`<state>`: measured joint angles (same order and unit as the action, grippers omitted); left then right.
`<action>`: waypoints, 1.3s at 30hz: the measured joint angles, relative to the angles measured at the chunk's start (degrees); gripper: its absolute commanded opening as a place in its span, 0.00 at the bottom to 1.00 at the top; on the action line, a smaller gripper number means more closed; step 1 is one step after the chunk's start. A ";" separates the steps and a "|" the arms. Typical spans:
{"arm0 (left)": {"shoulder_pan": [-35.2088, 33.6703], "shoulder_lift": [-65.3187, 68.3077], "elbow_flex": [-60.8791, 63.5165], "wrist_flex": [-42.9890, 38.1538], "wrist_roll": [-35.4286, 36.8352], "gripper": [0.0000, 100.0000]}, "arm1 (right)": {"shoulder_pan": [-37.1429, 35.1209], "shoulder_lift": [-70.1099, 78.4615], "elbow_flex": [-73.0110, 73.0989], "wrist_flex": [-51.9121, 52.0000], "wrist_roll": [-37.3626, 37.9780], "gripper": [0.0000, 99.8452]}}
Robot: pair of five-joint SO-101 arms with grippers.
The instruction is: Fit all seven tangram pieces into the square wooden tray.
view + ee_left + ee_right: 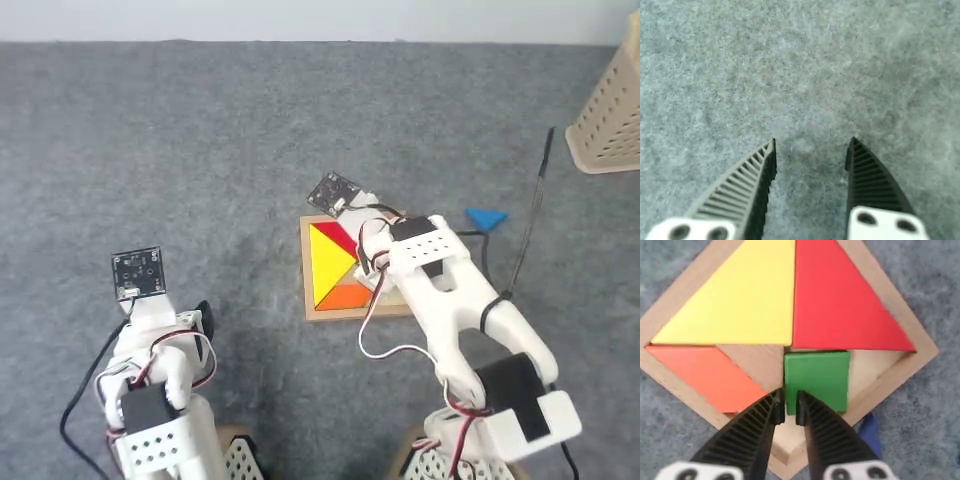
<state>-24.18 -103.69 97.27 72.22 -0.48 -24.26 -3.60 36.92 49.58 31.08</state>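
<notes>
The square wooden tray (912,365) holds a big yellow triangle (740,300), a big red triangle (840,300), an orange parallelogram (705,375) and a green square (822,377). My right gripper (787,401) hangs low over the tray at the green square's near corner, fingers shut with nothing between them. In the high view the right arm (430,260) covers the right half of the tray (306,290). A light blue triangle (487,217) lies on the carpet right of the tray. My left gripper (811,145) stands open over bare carpet, at the lower left in the high view (200,318).
A dark blue shape (870,432) lies on the carpet just outside the tray's edge. A thin black rod (530,220) runs along the right. A beige slatted basket (610,110) stands at the far right. Grey carpet spreads behind and left of the tray.
</notes>
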 measured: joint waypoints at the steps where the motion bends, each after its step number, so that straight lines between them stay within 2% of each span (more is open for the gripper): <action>1: 0.00 0.00 0.00 0.00 0.00 0.22 | 0.00 -0.09 0.00 -0.70 -0.97 0.03; 10: 0.00 0.00 0.00 0.00 0.00 0.22 | 0.18 0.00 0.00 -1.67 -3.52 0.03; 16: 0.00 0.00 0.00 0.00 0.00 0.22 | 5.10 0.09 0.00 -4.40 -9.14 0.03; 21: 0.09 0.00 0.00 0.00 0.00 0.22 | 5.10 4.13 -0.26 -5.89 -9.67 0.03; 39: 0.00 0.00 0.00 0.00 0.00 0.22 | 2.20 4.31 -0.35 -6.24 -9.93 0.03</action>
<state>-24.18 -103.69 97.27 72.22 -0.48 -22.07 0.70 36.57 43.34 21.14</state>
